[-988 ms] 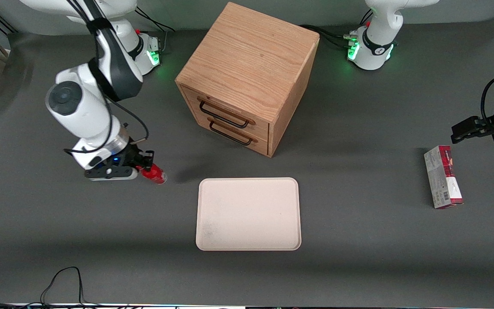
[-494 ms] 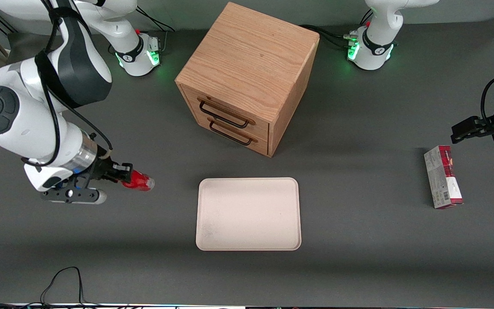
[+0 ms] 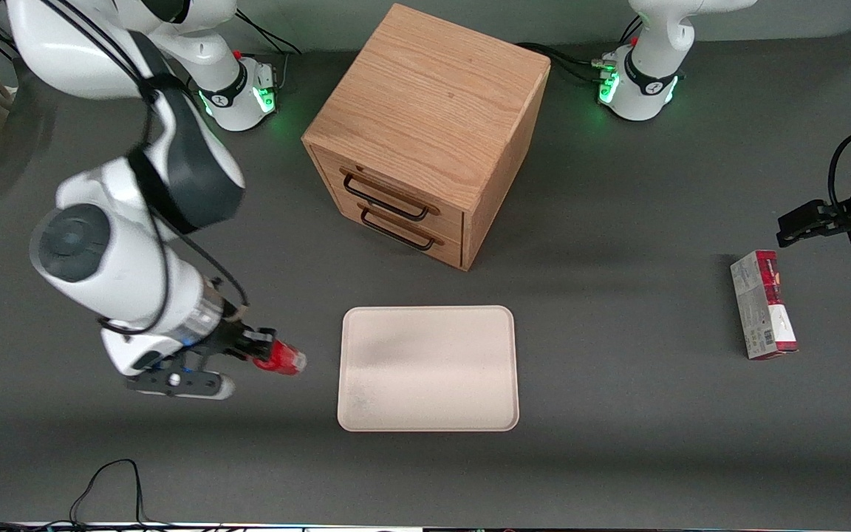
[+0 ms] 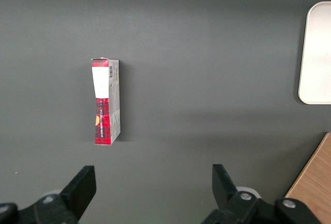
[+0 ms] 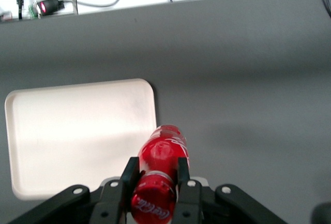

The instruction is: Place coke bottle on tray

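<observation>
Now the working arm is held high over the table, its wrist angled toward the tray, with the pincer clamped on the coke bottle near its cap end. It holds the bottle tilted above the table just beside the tray's edge at the working arm's end, not over it. From the wrist, the two fingers press either side of the bottle's neck. Farther from the front camera stands the wooden cabinet; a red-and-grey carton lies toward the parked arm's end.
</observation>
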{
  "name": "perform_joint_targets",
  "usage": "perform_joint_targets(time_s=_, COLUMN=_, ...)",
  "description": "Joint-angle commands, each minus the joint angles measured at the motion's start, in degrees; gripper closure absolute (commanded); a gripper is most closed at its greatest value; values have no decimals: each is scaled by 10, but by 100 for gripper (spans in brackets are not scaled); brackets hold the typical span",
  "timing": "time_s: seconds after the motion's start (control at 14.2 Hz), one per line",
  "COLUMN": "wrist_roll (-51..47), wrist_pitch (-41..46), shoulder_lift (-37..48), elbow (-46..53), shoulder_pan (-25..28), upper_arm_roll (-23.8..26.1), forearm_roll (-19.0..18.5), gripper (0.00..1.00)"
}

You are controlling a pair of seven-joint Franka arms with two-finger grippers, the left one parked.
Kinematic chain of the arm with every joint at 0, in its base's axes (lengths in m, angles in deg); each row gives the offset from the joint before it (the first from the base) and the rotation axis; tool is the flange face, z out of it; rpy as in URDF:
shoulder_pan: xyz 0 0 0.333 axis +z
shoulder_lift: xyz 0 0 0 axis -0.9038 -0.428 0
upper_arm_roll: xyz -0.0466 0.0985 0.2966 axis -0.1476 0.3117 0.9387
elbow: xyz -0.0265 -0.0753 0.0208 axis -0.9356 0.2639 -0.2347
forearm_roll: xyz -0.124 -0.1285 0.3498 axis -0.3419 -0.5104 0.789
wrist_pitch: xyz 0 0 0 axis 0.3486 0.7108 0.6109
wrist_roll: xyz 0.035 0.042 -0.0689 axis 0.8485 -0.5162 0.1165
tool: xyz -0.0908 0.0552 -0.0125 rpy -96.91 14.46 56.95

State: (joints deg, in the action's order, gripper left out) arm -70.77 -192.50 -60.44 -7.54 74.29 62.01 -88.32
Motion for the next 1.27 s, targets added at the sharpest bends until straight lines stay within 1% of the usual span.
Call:
perform_joint_targets(time_s=0.0, wrist_roll=-67, wrist_pitch=-55, shoulder_lift=-80, elbow=50, shoulder_pan=15, upper_arm_roll=41, forearm_roll=-79, gripper=100)
perform_joint_targets(time_s=0.14, wrist_roll=-73, wrist_pitch=-101, shoulder_lift=-96, elbow=50, shoulder_pan=15, upper_arm_roll=43, forearm_roll=-79, gripper=100)
perform_joint_targets(time_s=0.28, wrist_roll=-92, wrist_pitch=-133, shoulder_lift=-125, elbow=48, shoulder_pan=27, upper_arm_roll=43, forearm_roll=-80, gripper=100)
perform_joint_targets(time_s=0.64, wrist_roll=-90, wrist_pitch=-145, shoulder_lift=-141, elbow=36, shoulder_pan=31, upper_arm_roll=39, forearm_roll=-96, gripper=100)
perform_joint_targets(time_s=0.71, wrist_roll=-93, wrist_pitch=-145, shoulder_lift=-141, elbow=33, shoulder_pan=33, upper_arm_roll=39, forearm_roll=-96, gripper=67)
perform_joint_targets(time_s=0.78, wrist_roll=-92, wrist_pitch=-148, shoulder_lift=-141, elbow=25, shoulder_pan=33, upper_arm_roll=38, forearm_roll=-100, gripper=1)
perform_joint_targets(time_s=0.85, wrist_roll=-94, wrist_pitch=-161, shoulder_lift=-141, elbow=17, shoulder_pan=35, upper_arm_roll=38, forearm_roll=-111, gripper=0)
perform_joint_targets(time_s=0.99, wrist_roll=-105, wrist_pitch=-179, shoulder_lift=-141, elbow=7, shoulder_pan=34, upper_arm_roll=37, forearm_roll=-113, gripper=0)
perform_joint_targets(time_s=1.13, wrist_roll=-103, wrist_pitch=-176, shoulder_lift=-134, elbow=8, shoulder_pan=32, upper_arm_roll=36, forearm_roll=-113, gripper=0)
perform_joint_targets(time_s=1.2, wrist_roll=-101, wrist_pitch=-161, shoulder_lift=-123, elbow=7, shoulder_pan=31, upper_arm_roll=33, forearm_roll=-113, gripper=0)
